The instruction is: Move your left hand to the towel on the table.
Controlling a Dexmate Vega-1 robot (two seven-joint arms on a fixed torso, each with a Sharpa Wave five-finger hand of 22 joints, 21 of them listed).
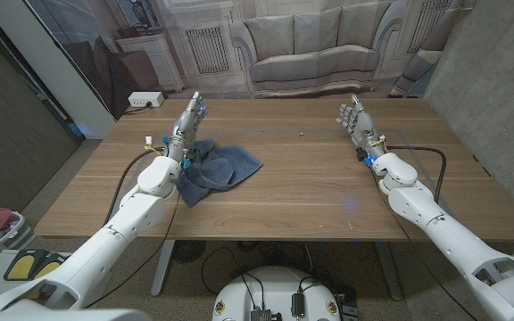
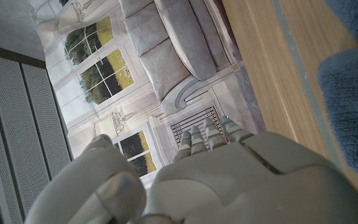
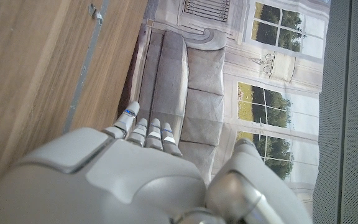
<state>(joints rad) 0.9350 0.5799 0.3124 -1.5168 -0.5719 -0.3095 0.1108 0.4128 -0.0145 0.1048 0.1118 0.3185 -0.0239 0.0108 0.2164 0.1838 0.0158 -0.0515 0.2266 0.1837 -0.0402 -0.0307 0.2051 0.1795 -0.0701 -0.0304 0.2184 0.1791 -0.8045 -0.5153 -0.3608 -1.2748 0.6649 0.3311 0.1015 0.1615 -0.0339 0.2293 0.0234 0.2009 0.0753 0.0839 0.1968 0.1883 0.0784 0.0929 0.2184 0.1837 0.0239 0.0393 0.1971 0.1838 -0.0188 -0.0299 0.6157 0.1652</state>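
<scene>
Beside blue towel (image 1: 217,169) — left hand (image 1: 188,120), empty.

The right hand (image 3: 143,163) shows from the back, a smooth pale shell with its fingers (image 3: 146,132) held straight and close together, and the thumb (image 3: 248,163) standing apart from them. Nothing is in its hold. Beside the hand runs the wooden table (image 3: 36,81), with a thin pale strip (image 3: 87,62) crossing the boards and a small dark fitting (image 3: 96,12) at the strip's far end. Beyond the table's far edge hangs a printed backdrop (a room scene, flat on the wall): a grey sofa (image 3: 188,81) with plump cushions, tall paned windows (image 3: 272,81) looking onto greenery, and a vent grille (image 3: 207,7). A grey perforated panel (image 3: 347,99) stands beside the backdrop.
</scene>
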